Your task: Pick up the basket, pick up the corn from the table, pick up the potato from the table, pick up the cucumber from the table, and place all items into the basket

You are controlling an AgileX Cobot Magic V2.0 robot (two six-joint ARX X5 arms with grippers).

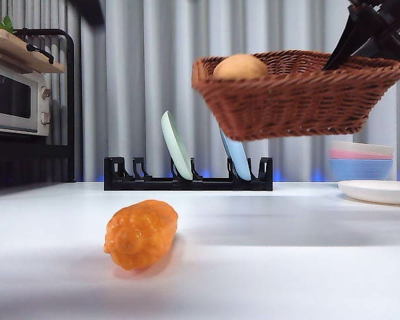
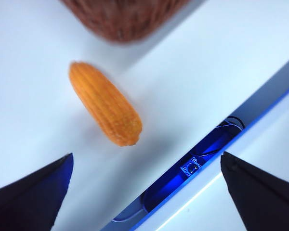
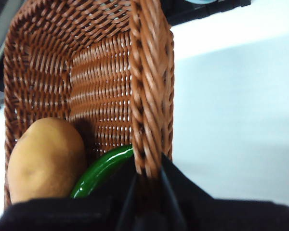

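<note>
Front view: corn (image 1: 141, 233) lies before plate rack (image 1: 188, 180).

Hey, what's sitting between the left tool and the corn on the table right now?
Nothing: in the left wrist view only bare white table separates the open left tool from the corn.
</note>
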